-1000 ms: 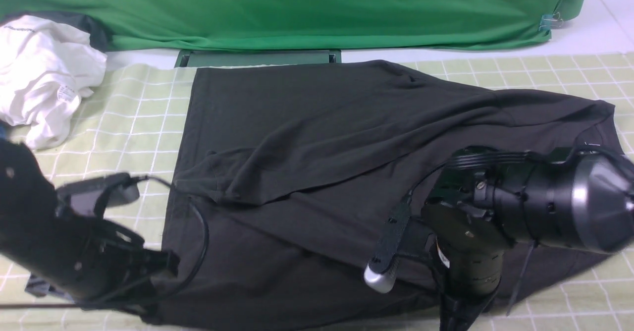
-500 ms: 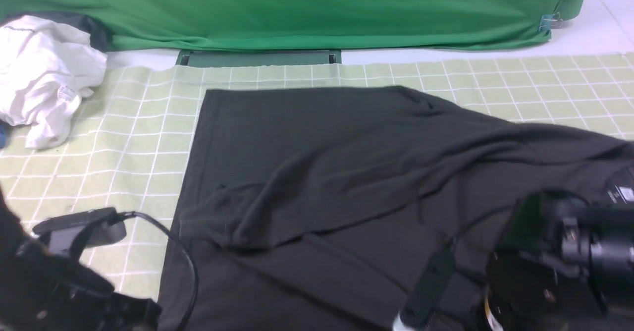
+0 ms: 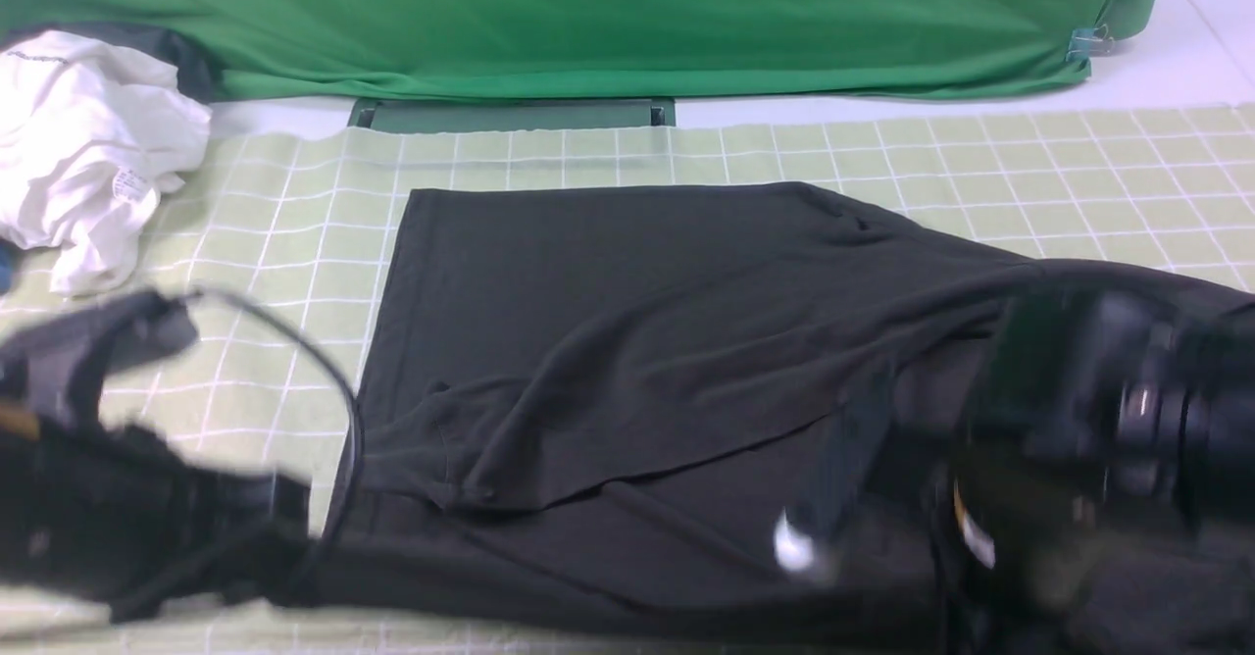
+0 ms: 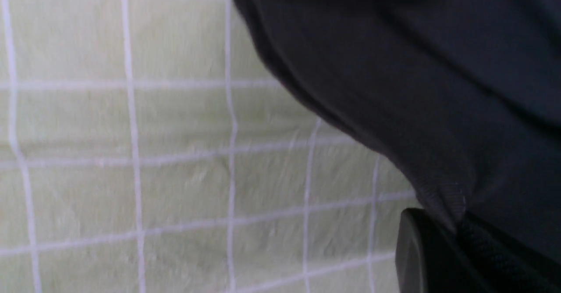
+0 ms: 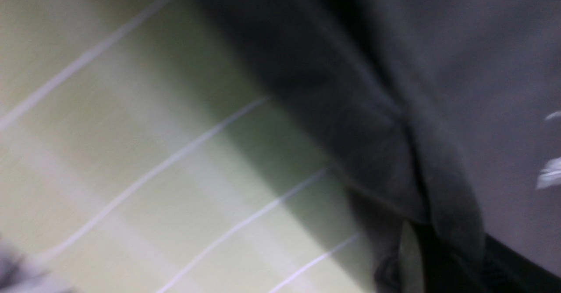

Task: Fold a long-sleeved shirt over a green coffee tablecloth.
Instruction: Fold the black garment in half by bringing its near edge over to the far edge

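Note:
The long-sleeved shirt (image 3: pixel 637 322) lies dark and creased across the green coffee tablecloth (image 3: pixel 275 233), logo out of sight. At its near left corner my left gripper (image 3: pixel 294 586) is shut on the hem. The left wrist view shows the shirt (image 4: pixel 416 87) pinched in the left gripper (image 4: pixel 456 227) above the tablecloth (image 4: pixel 131 152). My right arm (image 3: pixel 1079 459) covers the near right part, hiding its jaws there. In the right wrist view the right gripper (image 5: pixel 420 236) is shut on a fold of the shirt (image 5: pixel 460 65), with the tablecloth (image 5: pixel 109 152) blurred beside it.
A crumpled white garment (image 3: pixel 83 145) lies at the far left of the cloth. Bright green fabric (image 3: pixel 588 18) hangs along the back, with a flat dark green bar (image 3: pixel 510 114) at its foot. A white surface (image 3: pixel 1177 57) shows at the far right.
Both arms dragged the shirt toward me, its far edge sliding off the green bar onto the grid. Since half a second ago both arms have risen, carrying the near hem with them.

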